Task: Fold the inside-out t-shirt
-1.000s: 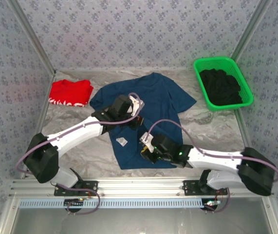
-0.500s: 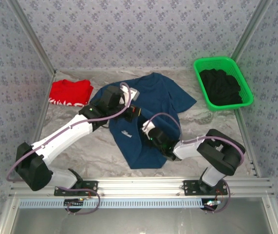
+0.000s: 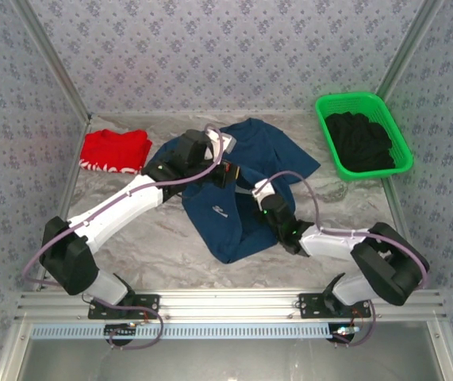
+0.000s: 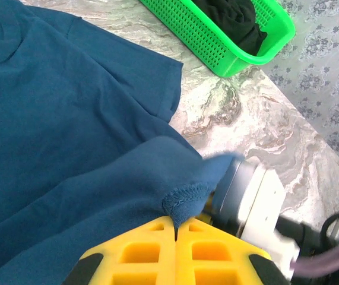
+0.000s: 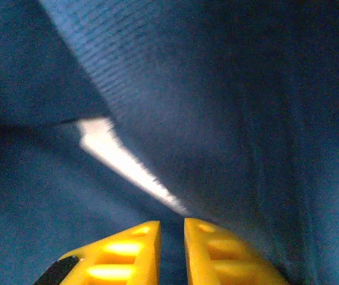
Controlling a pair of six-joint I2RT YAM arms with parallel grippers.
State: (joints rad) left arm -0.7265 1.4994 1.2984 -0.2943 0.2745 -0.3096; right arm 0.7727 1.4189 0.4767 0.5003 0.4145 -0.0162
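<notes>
The inside-out t-shirt (image 3: 270,155) is navy blue and lies mid-table, its lower part partly lifted but still stretching toward the near edge. My left gripper (image 3: 227,172) is over the shirt's middle. In the left wrist view its yellow jaws (image 4: 176,221) are shut on a stitched hem of the shirt (image 4: 68,119). My right gripper (image 3: 258,208) sits at the right edge of the raised fold, partly under cloth. In the right wrist view its yellow fingers (image 5: 171,224) stand a narrow gap apart with navy cloth (image 5: 246,119) pinched between them.
A folded red garment (image 3: 115,149) lies at the back left. A green basket (image 3: 345,101) with black clothing (image 3: 359,141) stands at the back right, also seen from the left wrist (image 4: 216,44). Marbled table (image 3: 345,198) lies bare to the right.
Both grippers have travelled away from the near edge toward the collar with the shirt's bottom hem, but the lower part still lies toward the near edge.
</notes>
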